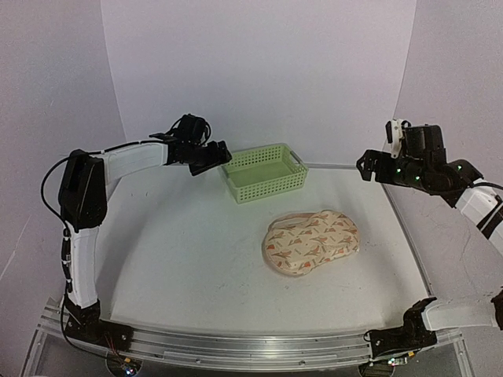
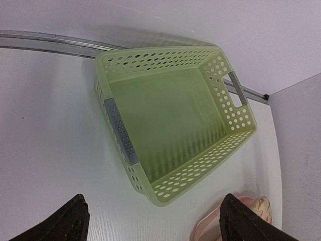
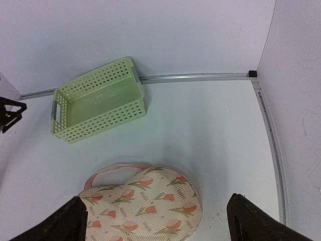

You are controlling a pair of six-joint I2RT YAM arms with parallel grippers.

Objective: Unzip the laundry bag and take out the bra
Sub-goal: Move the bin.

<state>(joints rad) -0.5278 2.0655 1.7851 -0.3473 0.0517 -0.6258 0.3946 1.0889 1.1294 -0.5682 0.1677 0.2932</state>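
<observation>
Lying flat on the white table (image 1: pixel 181 259) right of centre, laundry bag (image 1: pixel 311 243), near the green basket (image 1: pixel 271 185), left gripper (image 1: pixel 222 159) spread wide, empty, beside the basket's left end, right gripper (image 1: pixel 365 168) spread wide, empty, raised at the right, well apart from the bag

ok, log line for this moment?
left hand: open, beside basket | right hand: open, empty | laundry bag: untouched | basket: empty

Left end effector (image 1: pixel 221 155), right (image 1: pixel 365 167) — both agape
</observation>
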